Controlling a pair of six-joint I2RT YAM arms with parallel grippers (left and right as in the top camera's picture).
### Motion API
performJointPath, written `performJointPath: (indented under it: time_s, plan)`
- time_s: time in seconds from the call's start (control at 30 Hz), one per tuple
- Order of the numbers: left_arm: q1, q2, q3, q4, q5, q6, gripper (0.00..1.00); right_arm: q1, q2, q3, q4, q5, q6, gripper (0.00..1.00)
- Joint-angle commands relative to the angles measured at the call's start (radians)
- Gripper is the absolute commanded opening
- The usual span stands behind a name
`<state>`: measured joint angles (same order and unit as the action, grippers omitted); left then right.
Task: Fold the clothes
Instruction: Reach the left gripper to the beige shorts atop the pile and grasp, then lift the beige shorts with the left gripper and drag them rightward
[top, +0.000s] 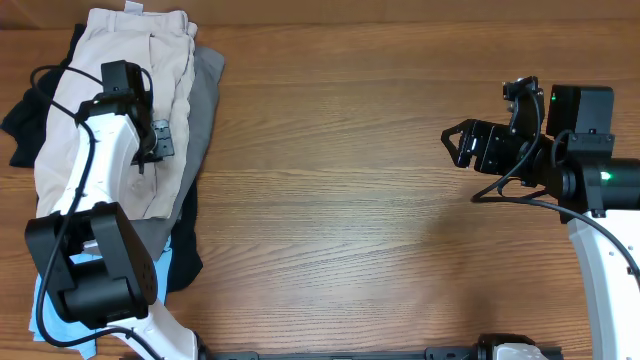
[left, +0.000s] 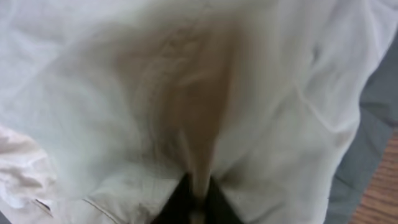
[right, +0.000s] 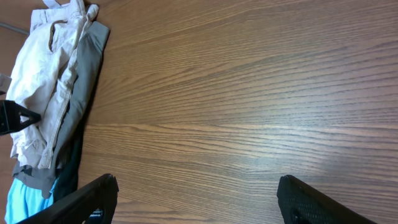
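1. The beige shorts (top: 160, 60) lie at the upper left of the overhead frame. They sit on top of a heap that includes grey shorts (top: 205, 110), a black garment (top: 20, 120) and a light-blue garment (top: 50, 320).
2. The left jaws are down on the shorts near the middle of the heap. In the left wrist view they are clamped together on a raised ridge of the cream cloth (left: 280, 124), which rises from between the dark tips at the bottom centre.
3. The right jaws stand wide apart and hold nothing, at the right of the overhead frame. They are well apart from the heap and above bare tabletop (top: 350, 230).
4. Judging from this, the shorts are not yet folded, nor pulled out to the open wood where a fold could be laid.
5. Risk: the pinch takes only a narrow ridge of cloth. A quick pull could let it slip out, or could lift one layer while the rest stays bunched.
6. Risk: the grey shorts lie directly under the beige pair, and their edge shows just beside it in the right wrist view (right: 84, 81). I cannot tell whether the pinch has caught that lower layer too. If it has, both garments would drag across together.
7. Risk: with a single hold, the shorts would probably hang crumpled or twisted and land in a lump. A second hold from the right side would help, but it has a long reach to cross.
8. Risk: the left wrist camera is filled by blurred cloth, so it gives little to steer by.
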<state>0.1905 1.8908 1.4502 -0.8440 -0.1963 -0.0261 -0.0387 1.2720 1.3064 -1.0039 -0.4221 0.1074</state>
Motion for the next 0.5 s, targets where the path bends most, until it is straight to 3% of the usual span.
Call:
performJointPath:
  time_s: [0.0, 0.13, 0.47]
  plan:
    - [-0.008, 0.005, 0.025, -0.014, 0.013, -0.023, 0.04, -0.001, -0.004, 0.028, 0.007, -0.006, -0.005, 0.86]
    - [-0.008, 0.004, 0.171, -0.150, 0.014, -0.035, 0.04, -0.001, -0.004, 0.028, 0.007, -0.006, -0.005, 0.86]
    - [-0.087, 0.004, 0.781, -0.604, 0.014, 0.000, 0.04, -0.001, -0.004, 0.029, 0.018, -0.006, -0.004, 0.85]
